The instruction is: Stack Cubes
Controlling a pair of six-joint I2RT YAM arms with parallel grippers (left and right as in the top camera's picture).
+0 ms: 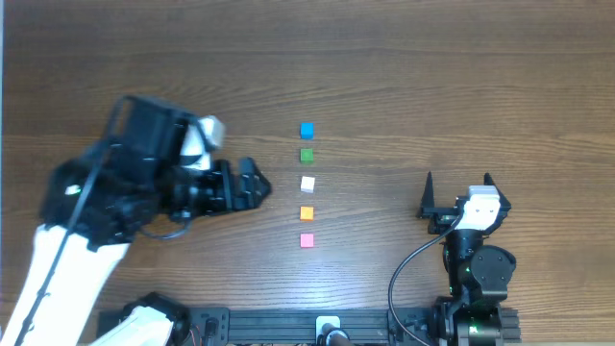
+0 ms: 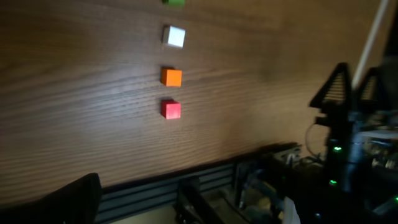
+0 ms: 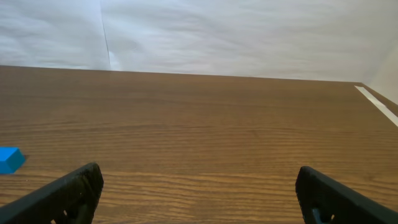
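On the brown wooden counter (image 1: 480, 77) I read one column: small blue cube (image 1: 307, 130), green cube (image 1: 307, 156), white cube (image 1: 307, 184), orange cube (image 1: 307, 212), pink cube (image 1: 307, 240). Left fingers (image 1: 252, 181), spread, lie near the white cube. Right fingers (image 1: 428, 197), spread, stand well apart.

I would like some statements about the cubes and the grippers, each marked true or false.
1. All five cubes lie singly on the table, none stacked. True.
2. The blue cube lies nearest the arm bases. False: the pink cube does; the blue one is farthest.
3. The right gripper is open and empty. True.
4. The left gripper holds the orange cube. False: that cube lies in the row, apart from the gripper.
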